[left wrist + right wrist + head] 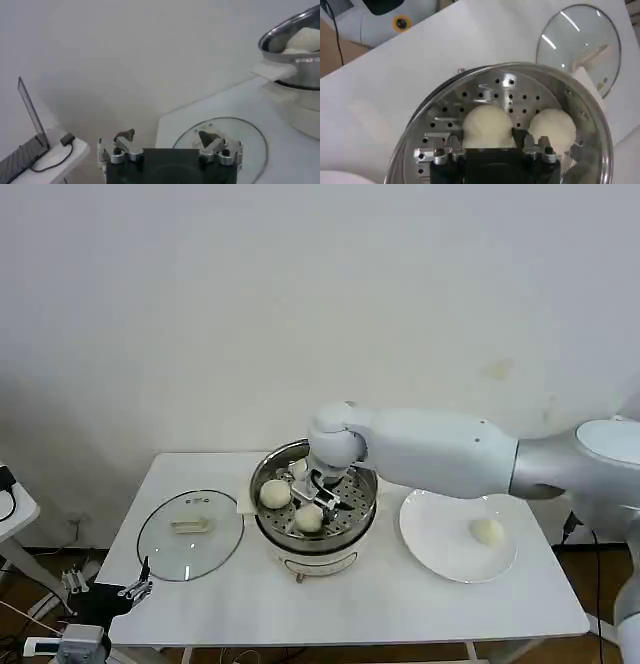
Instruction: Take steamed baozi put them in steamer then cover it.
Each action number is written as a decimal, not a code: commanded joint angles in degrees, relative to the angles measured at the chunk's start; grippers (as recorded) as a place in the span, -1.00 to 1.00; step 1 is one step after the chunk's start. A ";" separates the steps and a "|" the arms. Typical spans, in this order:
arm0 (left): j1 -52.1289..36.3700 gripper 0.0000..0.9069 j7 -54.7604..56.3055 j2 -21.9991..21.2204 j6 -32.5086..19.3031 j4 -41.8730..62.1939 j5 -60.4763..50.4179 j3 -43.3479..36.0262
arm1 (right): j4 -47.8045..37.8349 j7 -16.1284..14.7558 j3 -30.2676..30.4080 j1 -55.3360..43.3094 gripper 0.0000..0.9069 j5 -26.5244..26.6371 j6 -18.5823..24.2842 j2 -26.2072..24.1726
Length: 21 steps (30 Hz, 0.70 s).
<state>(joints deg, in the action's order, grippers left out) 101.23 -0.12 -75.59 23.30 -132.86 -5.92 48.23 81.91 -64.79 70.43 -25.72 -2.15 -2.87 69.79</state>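
Right gripper point(490, 148) around baozi point(487, 126), steamer point(470, 95)

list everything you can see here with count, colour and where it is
buns: at least three in the steamer, one on the plate, cream-white
steamer: one, shiny steel on a white base, table centre
lid: one, clear glass, flat on the table left of the steamer
plate: one, white, right of the steamer
table: one, white
laptop: one, dark, on a side table
right gripper: part shut, inside the steamer around a bun
left gripper: open, by the table's left edge
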 commanded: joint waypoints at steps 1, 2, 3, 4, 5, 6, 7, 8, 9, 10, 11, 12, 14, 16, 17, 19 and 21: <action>0.13 1.00 -0.03 0.18 0.03 -0.03 -0.04 -0.06 | -0.08 -0.72 0.17 0.05 0.58 -0.37 0.77 0.23; 0.12 1.00 -0.03 0.24 0.06 -0.03 -0.03 -0.01 | -0.10 -0.72 0.18 0.05 0.69 -0.35 0.79 0.22; 0.07 1.00 -0.03 0.27 0.07 -0.07 0.00 0.03 | -0.10 -0.72 0.19 0.03 0.80 -0.34 0.91 0.21; 0.05 1.00 -0.02 0.28 0.09 -0.11 0.02 0.06 | -0.07 -0.84 0.14 0.01 0.93 -0.29 0.99 0.17; 0.01 1.00 -0.01 0.24 0.10 -0.14 0.03 0.05 | -0.03 -0.85 0.11 0.00 1.00 -0.25 1.04 0.12; -0.02 1.00 -0.02 0.20 0.10 -0.15 0.03 0.02 | 0.05 -0.84 0.06 -0.10 1.00 -0.21 1.12 0.01; -0.02 1.00 -0.02 0.18 0.10 -0.14 0.02 -0.01 | 0.12 -0.81 0.01 -0.22 1.00 -0.15 1.12 -0.15; -0.01 1.00 -0.02 0.15 0.11 -0.13 0.01 -0.05 | 0.21 -0.77 -0.04 -0.37 1.00 -0.08 1.15 -0.28; -0.02 1.00 -0.01 0.16 0.10 -0.09 0.00 -0.09 | 0.22 -0.65 -0.07 -0.47 1.00 -0.01 1.23 -0.47; -0.06 1.00 0.00 0.14 0.09 -0.07 0.00 -0.10 | 0.23 -0.57 -0.20 -0.65 1.00 0.08 1.24 -0.70; -0.11 1.00 -0.01 0.14 0.09 -0.04 0.00 -0.09 | 0.22 -0.49 -0.33 -0.77 1.00 0.29 1.19 -0.90; -0.14 1.00 -0.02 0.17 0.09 -0.05 0.01 -0.11 | 0.20 -0.38 -0.61 -0.90 1.00 0.32 1.21 -1.12; -0.17 1.00 -0.02 0.17 0.09 -0.07 -0.01 -0.18 | 0.13 -0.24 -1.30 -1.48 1.00 0.36 1.15 -1.84; -0.27 1.00 -0.04 0.23 0.11 -0.05 -0.02 -0.24 | -0.10 -0.18 -1.85 -2.04 1.00 0.65 1.03 -2.37; -0.28 1.00 -0.05 0.29 0.11 -0.04 -0.02 -0.26 | -0.42 -0.16 -2.32 -2.69 1.00 1.10 0.87 -2.80; -0.42 1.00 -0.07 0.40 0.14 0.02 -0.01 -0.31 | -0.95 -0.15 -3.00 -3.12 1.00 1.51 0.59 -3.27; -0.60 1.00 -0.09 0.52 0.17 0.10 0.00 -0.42 | -1.69 -0.17 -4.42 -3.45 1.00 2.38 -0.15 -4.11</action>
<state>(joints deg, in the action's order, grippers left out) 100.62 -0.20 -75.08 23.44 -132.78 -5.90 47.82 81.45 -64.97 68.89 -27.61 -1.25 -2.20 67.79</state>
